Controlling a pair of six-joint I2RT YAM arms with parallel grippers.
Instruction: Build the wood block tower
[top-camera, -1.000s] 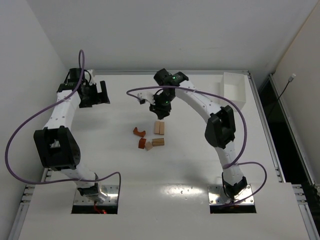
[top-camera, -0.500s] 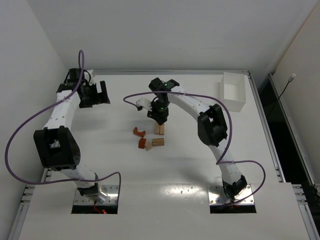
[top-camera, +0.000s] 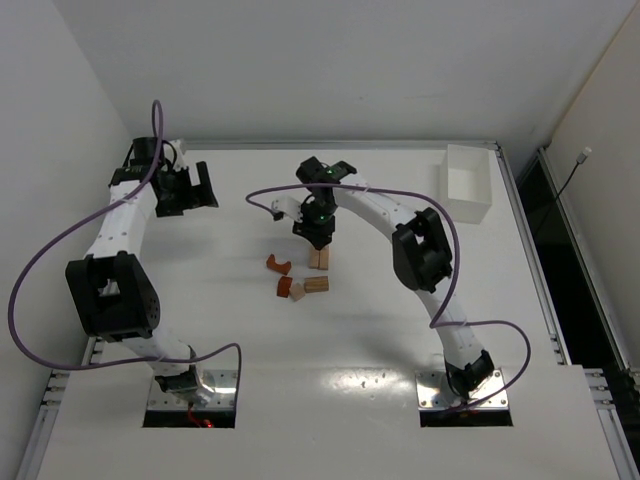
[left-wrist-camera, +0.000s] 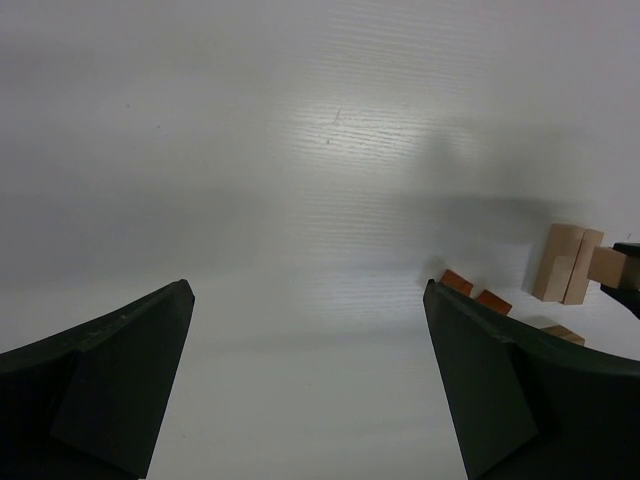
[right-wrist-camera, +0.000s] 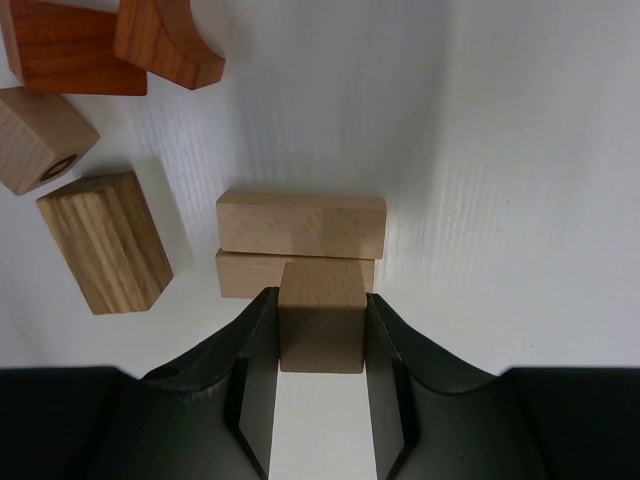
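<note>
The right gripper (right-wrist-camera: 320, 305) is clamped on a pale cube (right-wrist-camera: 320, 340), held at the edge of 2 pale rectangular blocks (right-wrist-camera: 300, 222) lying side by side (a likely base). 4 loose pieces (right-wrist-camera: 105, 240), among them a reddish-orange arch (right-wrist-camera: 165, 45), lie near them, so nearly all the stacking remains, while the left gripper (left-wrist-camera: 307, 300) hangs spread wide, well apart. No writing is legible.

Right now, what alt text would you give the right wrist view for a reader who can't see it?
The right tool grips a pale wooden cube beside two pale rectangular blocks lying side by side on the white table. Upper left lie a striped tan block, another pale block, a reddish-orange block and a reddish-orange arch.
</note>
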